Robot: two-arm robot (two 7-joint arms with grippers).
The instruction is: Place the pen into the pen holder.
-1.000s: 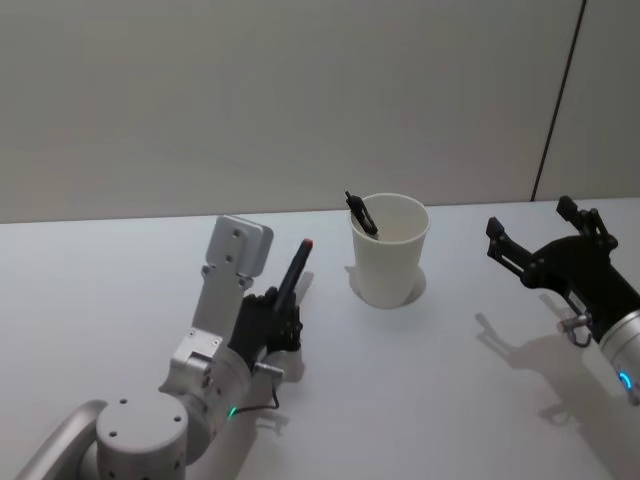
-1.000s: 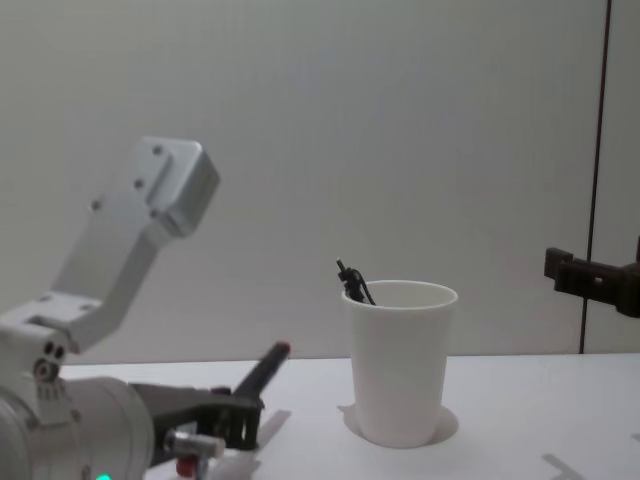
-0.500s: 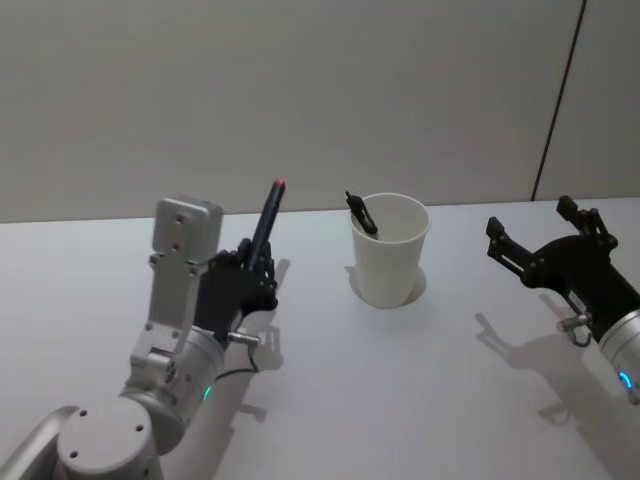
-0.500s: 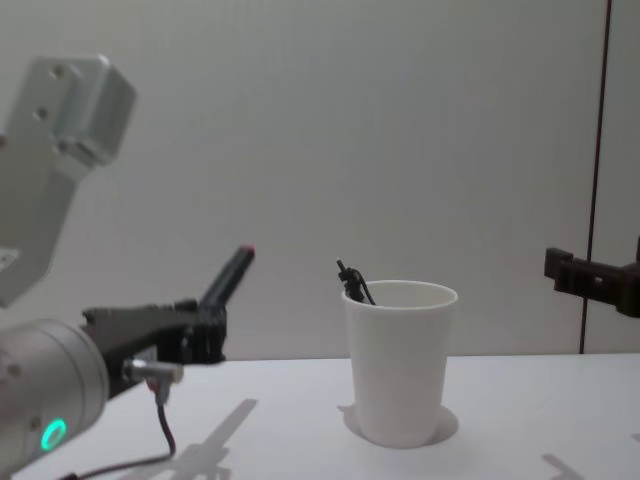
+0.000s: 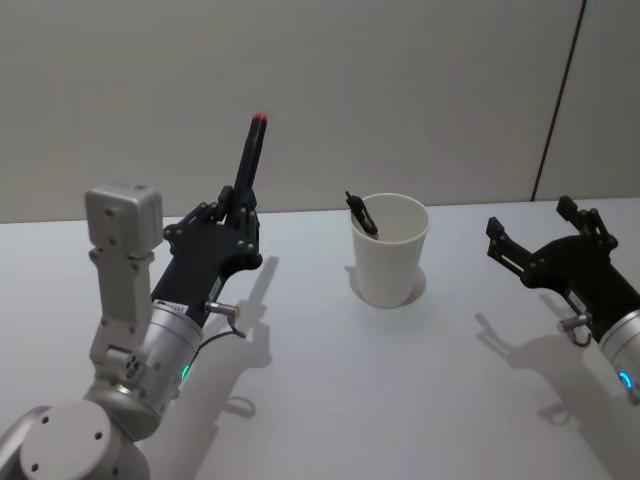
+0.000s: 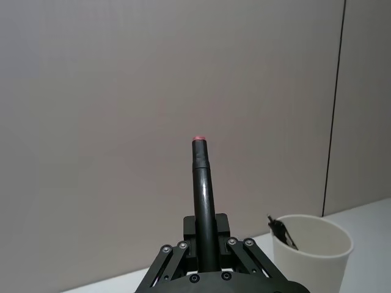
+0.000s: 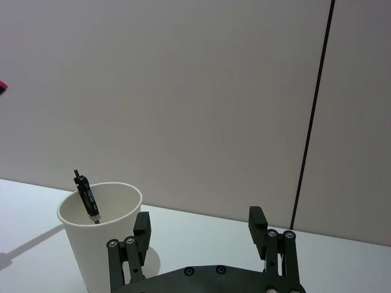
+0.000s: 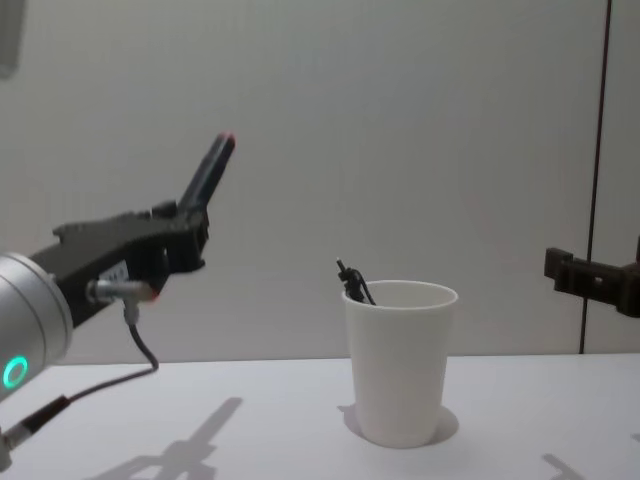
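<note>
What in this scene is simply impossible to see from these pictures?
- Held pen: its lower end is buried between the fingers of the left hand, in the left wrist view.
- Second pen: everything below the rim of the pen holder sits behind its wall, in the chest view.
- Right hand: the chest view's right edge cuts most of it off.
- Pen holder's base: cut by the left wrist view's bottom edge.

open air above the pen holder, a leaning pen at its left rim

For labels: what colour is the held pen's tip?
Red, on a black pen; clearest in the left wrist view.
</note>
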